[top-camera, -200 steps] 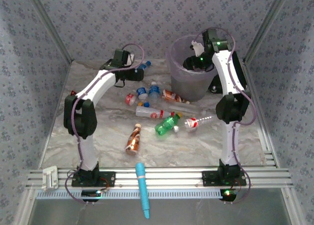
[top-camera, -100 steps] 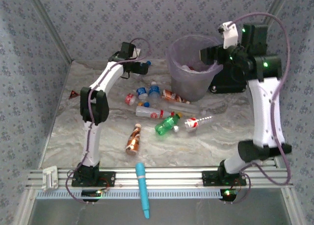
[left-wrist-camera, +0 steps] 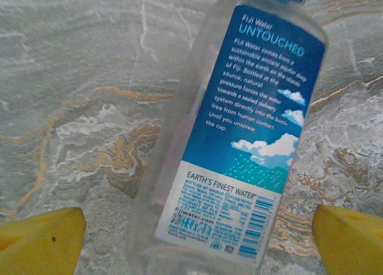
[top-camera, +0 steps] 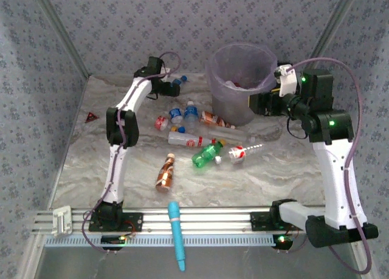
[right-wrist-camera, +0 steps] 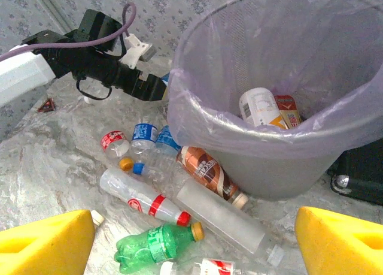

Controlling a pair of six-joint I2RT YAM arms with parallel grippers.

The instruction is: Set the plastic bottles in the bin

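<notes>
The top view is softly and evenly lit, somewhat dim, with a cool grey tint. Shadows on the table (top-camera: 261, 175) are faint and short. This picture is slightly soft and grainy, and a green lamp (top-camera: 331, 122) at the right glows as a small bright spot. In the left wrist view the bottle (left-wrist-camera: 239, 137) has a sharp, readable label, but the left gripper's fingers (left-wrist-camera: 42, 242) in the lower corners are blurred. The right wrist view is brighter. There the bin (right-wrist-camera: 239, 131) shines pale along its rim, and the right gripper's fingers (right-wrist-camera: 338, 239) are out of focus.
</notes>
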